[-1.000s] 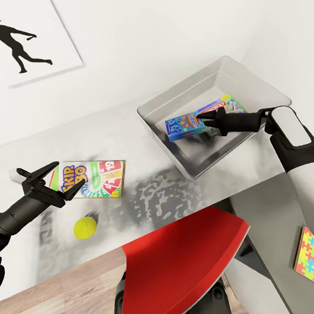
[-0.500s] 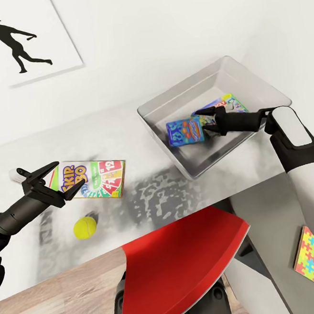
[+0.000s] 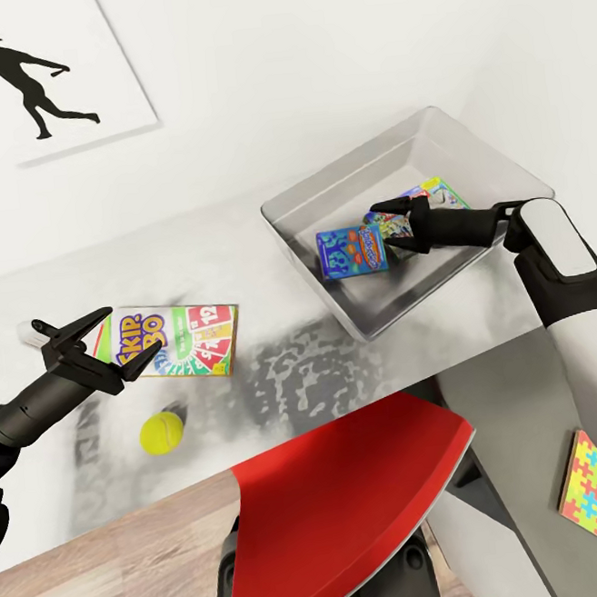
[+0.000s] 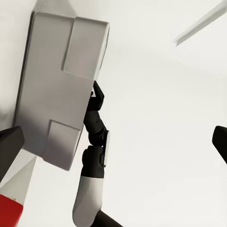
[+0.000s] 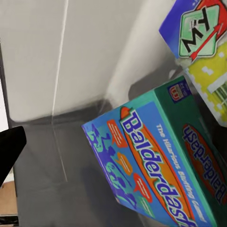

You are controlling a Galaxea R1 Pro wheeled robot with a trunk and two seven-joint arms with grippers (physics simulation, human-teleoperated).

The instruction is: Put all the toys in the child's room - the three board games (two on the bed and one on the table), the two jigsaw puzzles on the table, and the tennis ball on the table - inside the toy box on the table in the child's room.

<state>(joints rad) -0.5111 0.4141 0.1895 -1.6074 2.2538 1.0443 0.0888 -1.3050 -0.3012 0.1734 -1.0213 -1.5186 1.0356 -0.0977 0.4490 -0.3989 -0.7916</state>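
Head view: my right gripper point(image 3: 392, 227) inside toy box point(image 3: 496, 165), fingers spread, gripping nothing — Balderdash box point(image 3: 351, 251) lying just beside tips. My left gripper point(image 3: 111, 339) wide open, empty, above Skip-Bo box point(image 3: 179, 339) near table's point(image 3: 278, 373) front edge — tennis ball point(image 3: 161, 432) close by.

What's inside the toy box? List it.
In the toy box: the blue Balderdash game and, beside it, a colourful box. Its title is cut off, and the right gripper covers part.
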